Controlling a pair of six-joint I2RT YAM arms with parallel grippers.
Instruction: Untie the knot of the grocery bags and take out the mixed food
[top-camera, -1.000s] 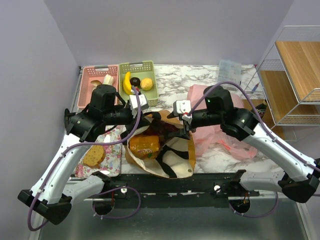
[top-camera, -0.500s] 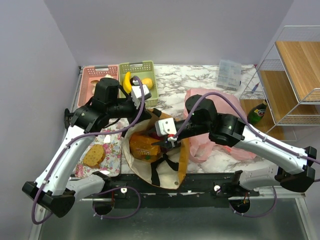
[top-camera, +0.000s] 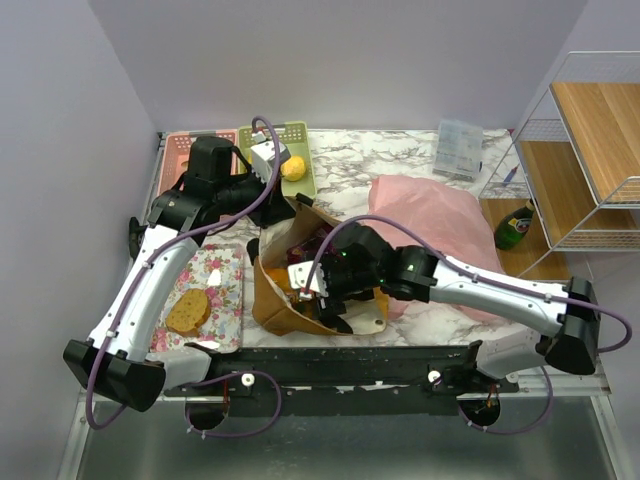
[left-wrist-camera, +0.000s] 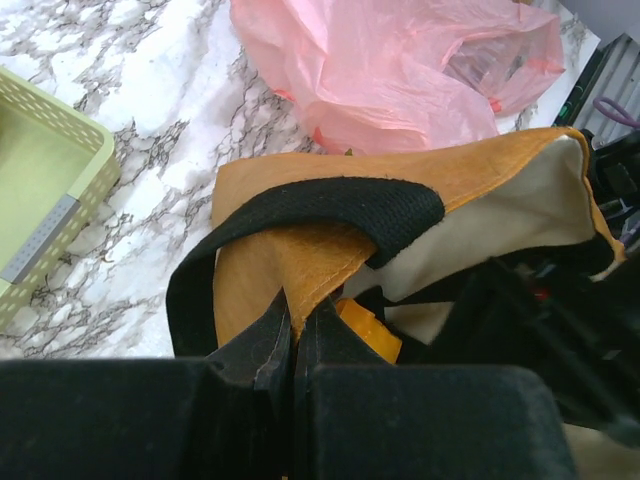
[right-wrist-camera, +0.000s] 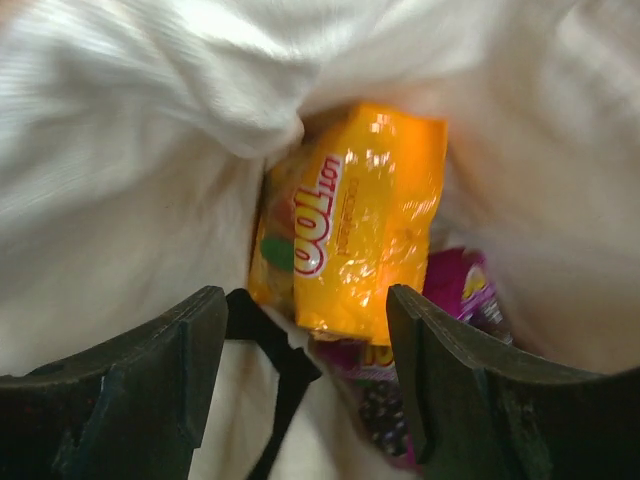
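The mustard-yellow tote (top-camera: 272, 305) lies open near the front edge, its mouth held up. My left gripper (top-camera: 298, 204) is shut on the tote's rim; the left wrist view shows my left gripper (left-wrist-camera: 293, 328) pinching the yellow fabric below the black strap (left-wrist-camera: 320, 205). My right gripper (top-camera: 312, 292) reaches into the tote's mouth. In the right wrist view it (right-wrist-camera: 305, 305) stands open just short of an orange snack packet (right-wrist-camera: 355, 220), with a purple packet (right-wrist-camera: 455, 290) under that. The pink plastic bag (top-camera: 440, 215) lies crumpled to the right.
A green basket (top-camera: 302, 180) with a lemon (top-camera: 293, 168) and a pink basket (top-camera: 182, 150) stand at the back left. A bread slice (top-camera: 187, 310) lies on a floral tray (top-camera: 222, 275). A green bottle (top-camera: 515, 228), a wire shelf (top-camera: 590, 150) and a clear box (top-camera: 460, 150) are on the right.
My right arm has swung left and down into the tote's mouth. My left gripper has pulled the tote's rim toward the back. The tote has bunched up.
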